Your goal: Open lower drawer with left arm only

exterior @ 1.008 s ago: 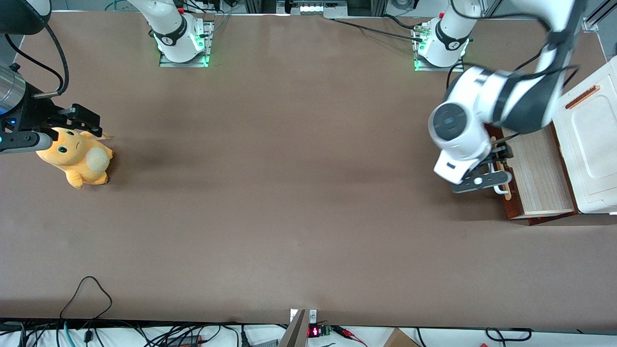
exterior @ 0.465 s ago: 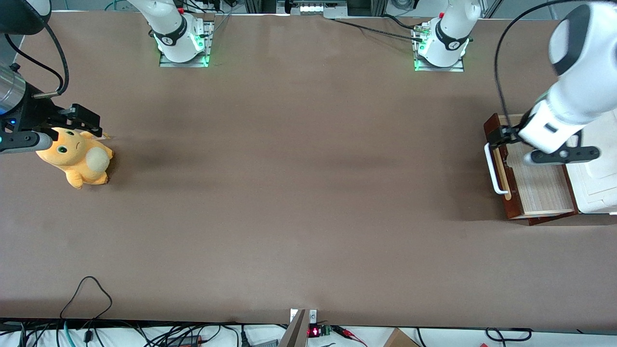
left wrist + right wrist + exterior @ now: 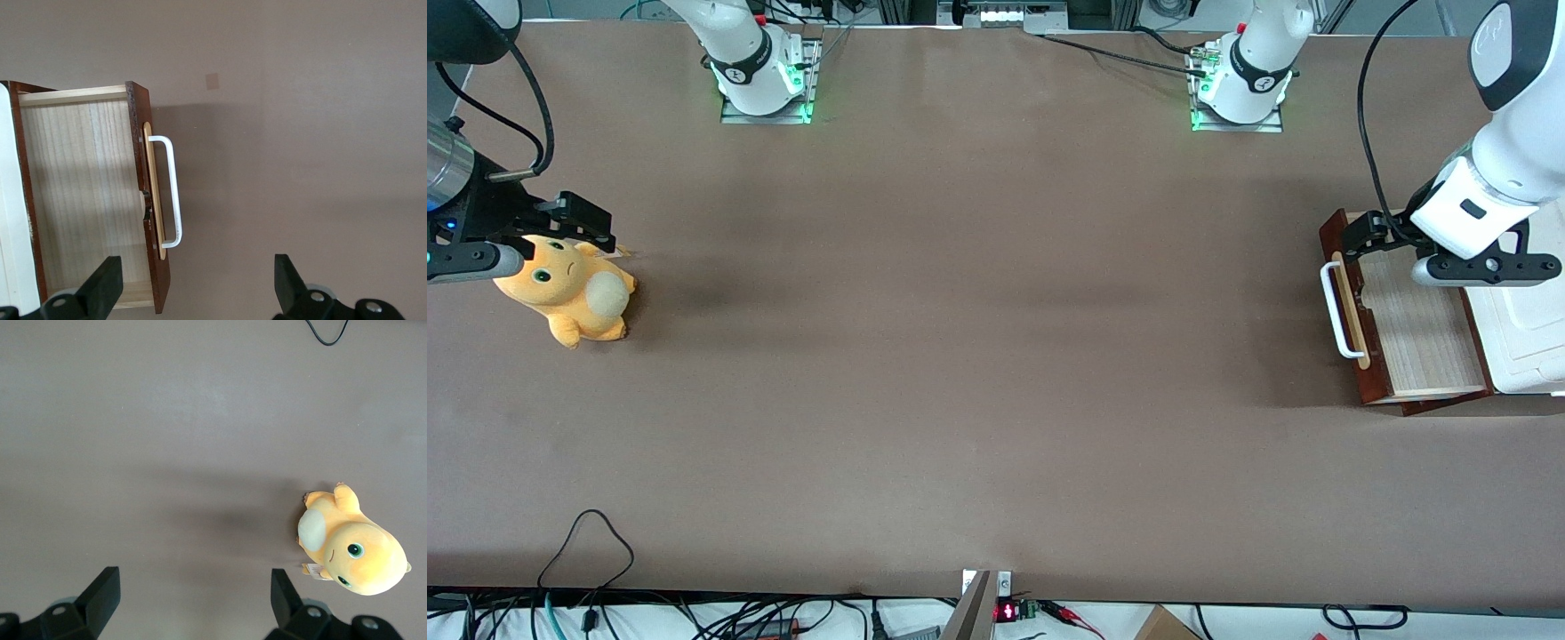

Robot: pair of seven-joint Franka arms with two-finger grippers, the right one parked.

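The lower drawer (image 3: 1414, 338) stands pulled out of the white cabinet (image 3: 1529, 329), showing its pale wood-grain inside (image 3: 80, 187). Its dark reddish-brown front (image 3: 1359, 373) carries a white bar handle (image 3: 1334, 307) over a tan strip. The left arm (image 3: 1494, 178) hangs above the drawer's end farther from the front camera. Its gripper (image 3: 1368, 235) is raised clear of the handle (image 3: 172, 193). In the left wrist view the gripper (image 3: 197, 283) is open, its black fingers (image 3: 103, 283) wide apart with nothing between them.
An orange plush toy (image 3: 569, 289) lies toward the parked arm's end of the table, also in the right wrist view (image 3: 353, 550). Two arm bases (image 3: 765, 76) stand along the table edge farthest from the front camera. Loose cables (image 3: 587, 533) lie at the nearest edge.
The left arm has swung away from the handle and risen above the drawer and cabinet. The drawer stays pulled out where it was.
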